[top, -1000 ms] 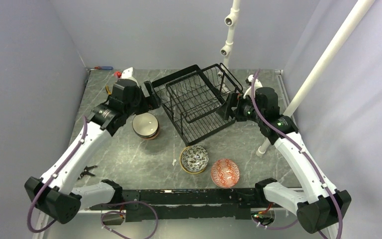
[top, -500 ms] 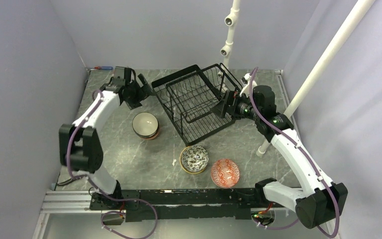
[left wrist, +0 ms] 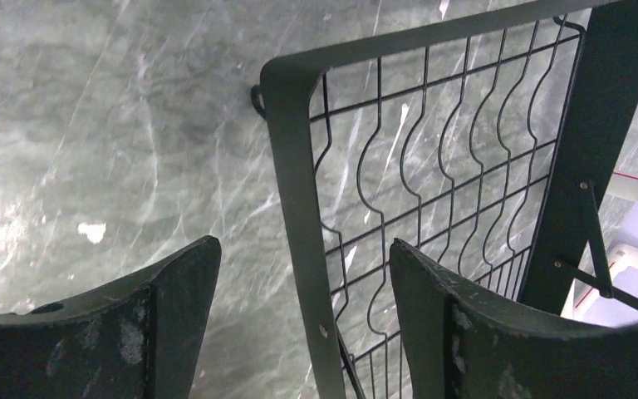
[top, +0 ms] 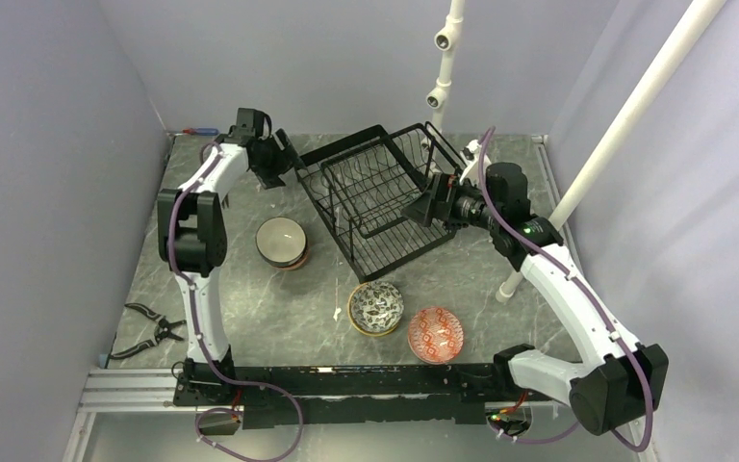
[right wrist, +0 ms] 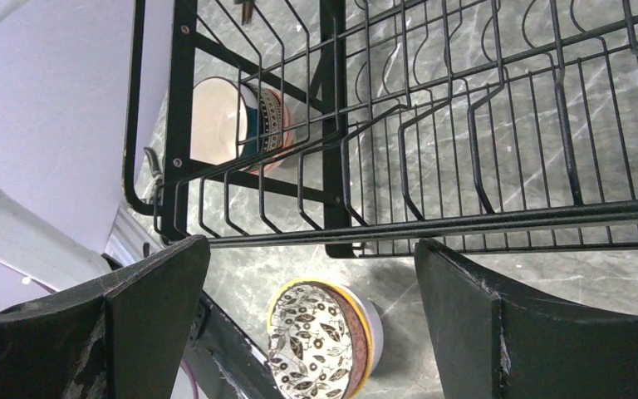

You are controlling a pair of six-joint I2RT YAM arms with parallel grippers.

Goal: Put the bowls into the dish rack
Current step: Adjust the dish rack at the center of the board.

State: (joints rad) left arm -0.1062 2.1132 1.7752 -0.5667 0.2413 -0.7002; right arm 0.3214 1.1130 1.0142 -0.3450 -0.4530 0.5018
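The black wire dish rack (top: 380, 197) stands mid-table with no bowl in it. Two stacks of bowls and a single bowl sit on the table in front of it: a brown one with a cream inside (top: 281, 241), a leaf-patterned one with a yellow rim (top: 376, 308) and a red-patterned one (top: 435, 334). My left gripper (top: 282, 166) is open at the rack's far left corner; in the left wrist view its jaws (left wrist: 303, 249) straddle the rack's frame bar (left wrist: 295, 166). My right gripper (top: 423, 210) is open and empty over the rack's right side (right wrist: 465, 125). Its wrist view shows the leaf-patterned bowl (right wrist: 316, 341) and the brown bowl (right wrist: 237, 125) through the wires.
Dark-handled pliers (top: 149, 330) lie at the near left. A white pipe stand (top: 443, 67) rises behind the rack, and a slanted white pipe (top: 635, 106) stands at the right. A small red-and-blue tool (top: 197, 131) lies at the back left corner.
My left arm has drawn in and lowered its gripper at the rack's far left corner, uncovering the pliers. My right gripper has moved left over the rack. The bowls have not moved.
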